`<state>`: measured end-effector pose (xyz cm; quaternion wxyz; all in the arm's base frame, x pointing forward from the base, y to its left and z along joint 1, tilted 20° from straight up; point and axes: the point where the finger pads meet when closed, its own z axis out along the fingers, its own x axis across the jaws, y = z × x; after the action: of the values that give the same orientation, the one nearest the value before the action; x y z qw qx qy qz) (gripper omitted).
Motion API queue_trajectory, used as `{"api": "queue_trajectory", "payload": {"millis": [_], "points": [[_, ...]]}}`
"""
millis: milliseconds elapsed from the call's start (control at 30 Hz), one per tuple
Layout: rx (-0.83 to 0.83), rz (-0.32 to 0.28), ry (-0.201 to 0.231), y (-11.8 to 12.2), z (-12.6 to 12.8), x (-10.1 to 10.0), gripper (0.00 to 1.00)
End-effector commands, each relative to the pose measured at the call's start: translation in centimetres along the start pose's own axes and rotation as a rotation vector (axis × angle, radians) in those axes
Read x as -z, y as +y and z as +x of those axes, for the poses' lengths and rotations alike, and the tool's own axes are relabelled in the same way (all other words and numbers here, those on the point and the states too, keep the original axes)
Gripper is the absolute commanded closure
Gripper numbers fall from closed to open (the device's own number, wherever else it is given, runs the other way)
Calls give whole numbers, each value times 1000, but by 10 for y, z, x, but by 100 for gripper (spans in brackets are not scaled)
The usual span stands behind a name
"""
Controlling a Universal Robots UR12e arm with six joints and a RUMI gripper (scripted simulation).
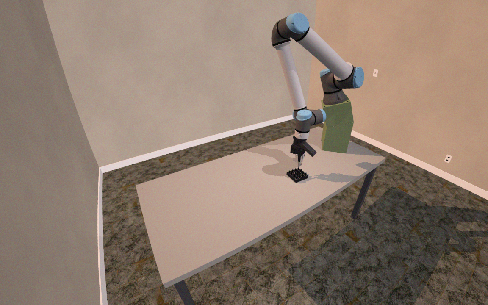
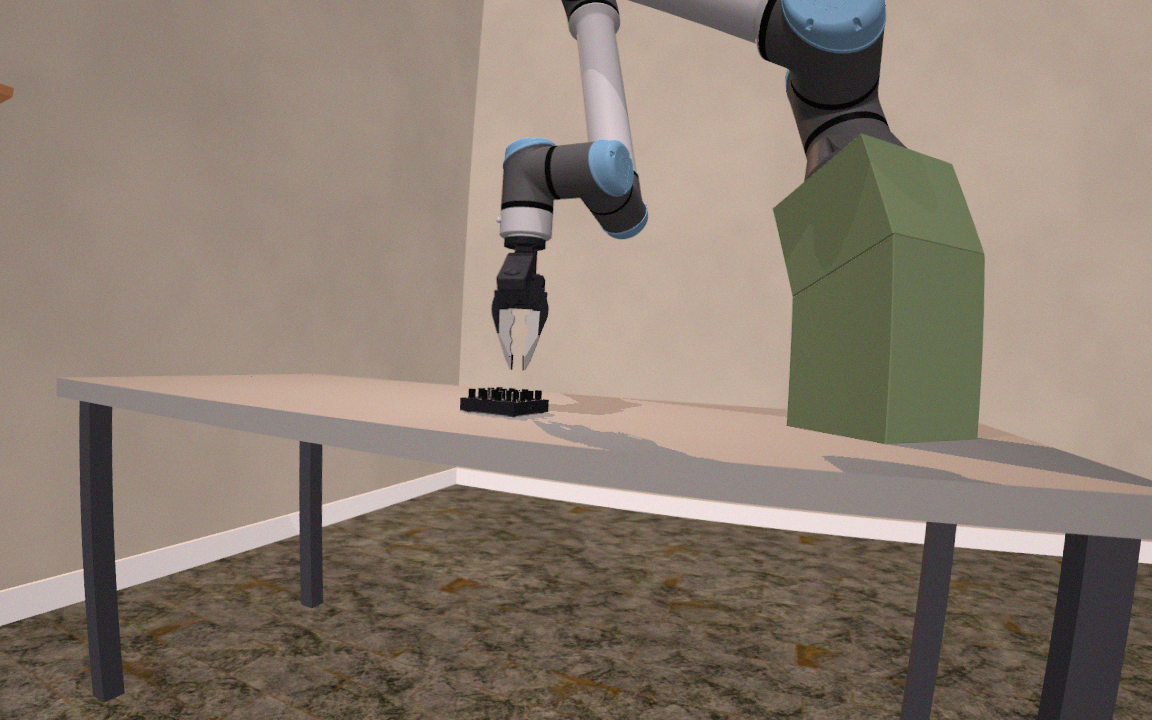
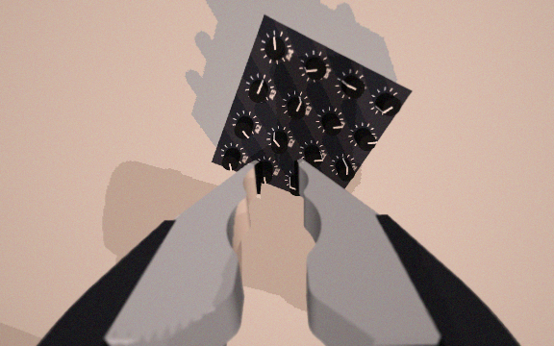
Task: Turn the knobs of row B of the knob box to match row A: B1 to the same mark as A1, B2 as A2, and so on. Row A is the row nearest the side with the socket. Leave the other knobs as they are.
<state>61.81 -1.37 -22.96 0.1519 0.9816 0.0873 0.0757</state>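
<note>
The black knob box (image 1: 295, 180) (image 2: 503, 408) (image 3: 287, 77) lies on the table, turned slightly in the wrist view. Its small labels are blurred; the left column appears to be row A, with row B beside it. The lowest left knob A1 (image 3: 232, 157) points down in the wrist view. Knob B1 (image 3: 264, 169) also points down and shows between the fingers. Knob B2 (image 3: 281, 139), knob B3 (image 3: 297, 106) and knob B4 (image 3: 314, 68) stand farther up. The socket cannot be made out. My gripper (image 1: 299, 167) (image 2: 516, 365) (image 3: 278, 162) hangs above the box, fingers slightly apart, empty.
The table (image 1: 215, 212) (image 2: 294, 394) carries the box and the green arm pedestal (image 1: 336, 128) (image 2: 884, 340). Other knobs stand close together right of row B in the wrist view. The arm's shadow falls beside the box.
</note>
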Motion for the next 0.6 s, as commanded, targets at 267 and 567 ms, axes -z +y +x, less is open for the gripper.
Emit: {"api": "queue_trajectory", "payload": {"millis": [267,567], "points": [[-395,-4,-2,0,2,5,89],[-644,-4,-1,1,2,8,89]]}}
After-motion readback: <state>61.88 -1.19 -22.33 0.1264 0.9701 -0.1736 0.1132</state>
